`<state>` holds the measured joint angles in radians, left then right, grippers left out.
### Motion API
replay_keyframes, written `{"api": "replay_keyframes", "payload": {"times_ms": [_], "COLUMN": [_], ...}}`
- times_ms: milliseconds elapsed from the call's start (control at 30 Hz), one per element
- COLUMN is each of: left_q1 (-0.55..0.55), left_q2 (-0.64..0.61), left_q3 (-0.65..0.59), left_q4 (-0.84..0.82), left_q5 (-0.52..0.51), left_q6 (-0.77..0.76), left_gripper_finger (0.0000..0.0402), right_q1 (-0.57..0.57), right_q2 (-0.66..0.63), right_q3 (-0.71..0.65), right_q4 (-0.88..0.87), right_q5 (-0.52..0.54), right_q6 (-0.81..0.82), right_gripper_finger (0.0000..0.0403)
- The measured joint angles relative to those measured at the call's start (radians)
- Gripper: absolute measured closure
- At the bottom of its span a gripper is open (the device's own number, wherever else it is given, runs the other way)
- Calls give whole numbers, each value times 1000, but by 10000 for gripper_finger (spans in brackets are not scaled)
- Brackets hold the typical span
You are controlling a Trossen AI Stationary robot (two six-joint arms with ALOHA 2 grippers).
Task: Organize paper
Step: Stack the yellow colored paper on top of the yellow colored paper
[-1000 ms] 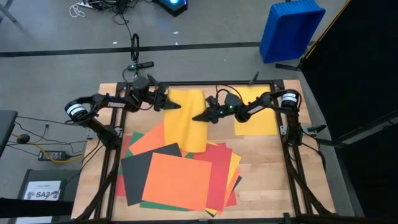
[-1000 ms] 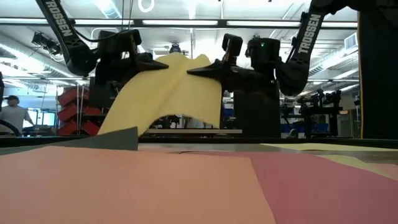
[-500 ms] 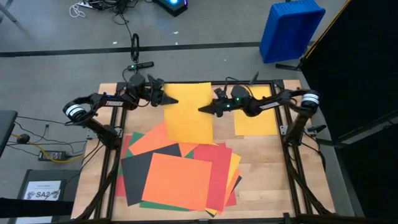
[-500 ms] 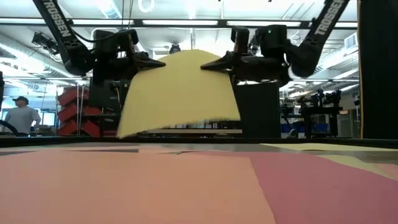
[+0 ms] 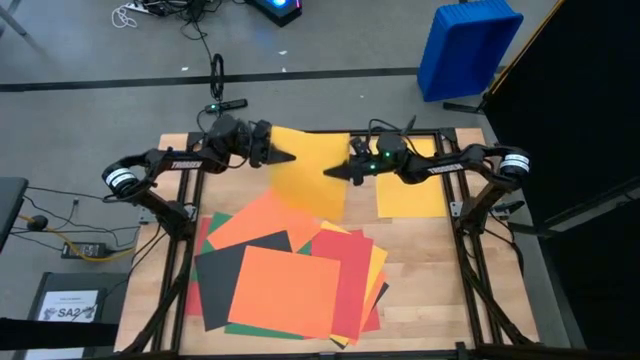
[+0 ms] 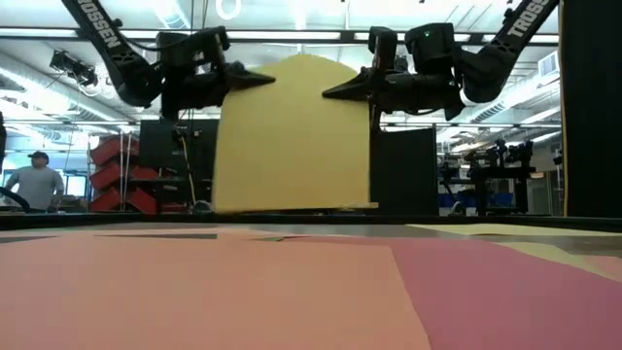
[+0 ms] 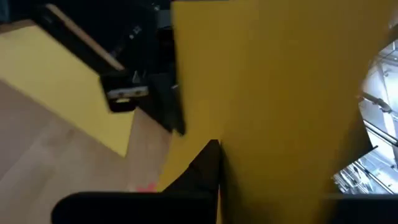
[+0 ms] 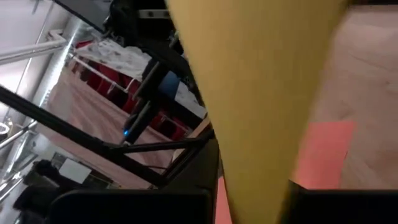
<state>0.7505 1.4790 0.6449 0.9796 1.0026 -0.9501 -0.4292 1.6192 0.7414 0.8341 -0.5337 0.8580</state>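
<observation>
A yellow sheet of paper (image 6: 292,136) hangs upright over the table's far middle, and both my grippers are shut on it. My left gripper (image 5: 290,157) comes in from the left and my right gripper (image 5: 328,174) from the right, their tips pointing toward each other. The sheet's lower edge (image 6: 292,206) hangs just clear of the table. Nearer the front, a loose pile of paper (image 5: 290,275) in orange, red, black, green and yellow lies flat on the wood. Another yellow sheet (image 5: 410,180) lies flat at the far right. My left gripper pinches the hanging yellow sheet near its top edge (image 7: 227,162) between its two fingers, coming level from the table's left. The sheet hangs below, lifted clear. My right gripper pinches the same sheet near its top edge (image 8: 233,174), level from the table's right. The top arches slightly between the two holds (image 6: 301,60).
A dark metal frame (image 5: 470,250) runs around the wooden table. A white printed sheet (image 5: 70,305) lies off the table at the left, and a blue bin (image 5: 468,45) stands on the floor beyond. A person (image 6: 34,180) stands far off in the room.
Both grippers have risen with the yellow sheet, the right one also going toward the far right. The sheet's lower end, which lay draped on the pile, has been lifted clear. The sheet has gone from sagging and bent to hanging straight.
</observation>
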Motion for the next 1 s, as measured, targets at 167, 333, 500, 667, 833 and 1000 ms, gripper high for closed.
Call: {"api": "replay_keyframes", "payload": {"times_ms": [167, 333, 500, 667, 833, 1000], "left_q1": [-20, -20, -22, -50, -116, -167], "left_q2": [0, 0, 0, 40, 150, 264], "left_q3": [70, 89, 90, 110, 198, 313], "left_q4": [-101, -162, -170, -171, -171, -164], "left_q5": [-46, -90, -153, -197, -210, -223], "left_q6": [22, 55, 62, 61, 60, 53], "left_gripper_finger": [402, 401, 402, 402, 402, 402], "right_q1": [-19, -26, -31, -39, -38, -39], "right_q2": [-46, -151, -276, -358, -372, -379], "right_q3": [0, 0, 0, 0, 0, 0], "right_q4": [-41, -186, -387, -514, -556, -575], "right_q5": [14, 56, 117, 165, 180, 201], "right_q6": [0, -61, -126, -149, -155, -163], "right_gripper_finger": [403, 403, 403, 403, 403, 403]}}
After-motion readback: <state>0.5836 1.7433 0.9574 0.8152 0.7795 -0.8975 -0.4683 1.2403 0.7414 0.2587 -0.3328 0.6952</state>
